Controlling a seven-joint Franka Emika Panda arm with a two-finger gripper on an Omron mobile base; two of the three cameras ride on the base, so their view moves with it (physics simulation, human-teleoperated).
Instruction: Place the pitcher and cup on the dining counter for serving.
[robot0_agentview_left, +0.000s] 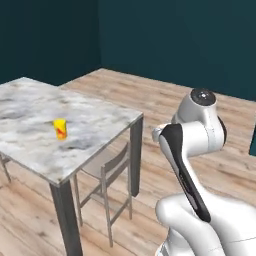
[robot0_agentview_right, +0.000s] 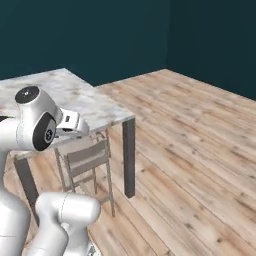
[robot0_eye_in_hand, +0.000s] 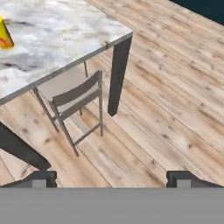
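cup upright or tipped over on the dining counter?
Upright. The cup stands on its base on the dining counter, rim up, red mark on its side.

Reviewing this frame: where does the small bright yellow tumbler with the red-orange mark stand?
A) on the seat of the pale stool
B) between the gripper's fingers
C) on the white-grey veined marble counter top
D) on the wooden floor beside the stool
C: the small bright yellow tumbler stands upright on the white-grey veined marble counter top, apart from the open, empty gripper that points at the floor by the pale stool.
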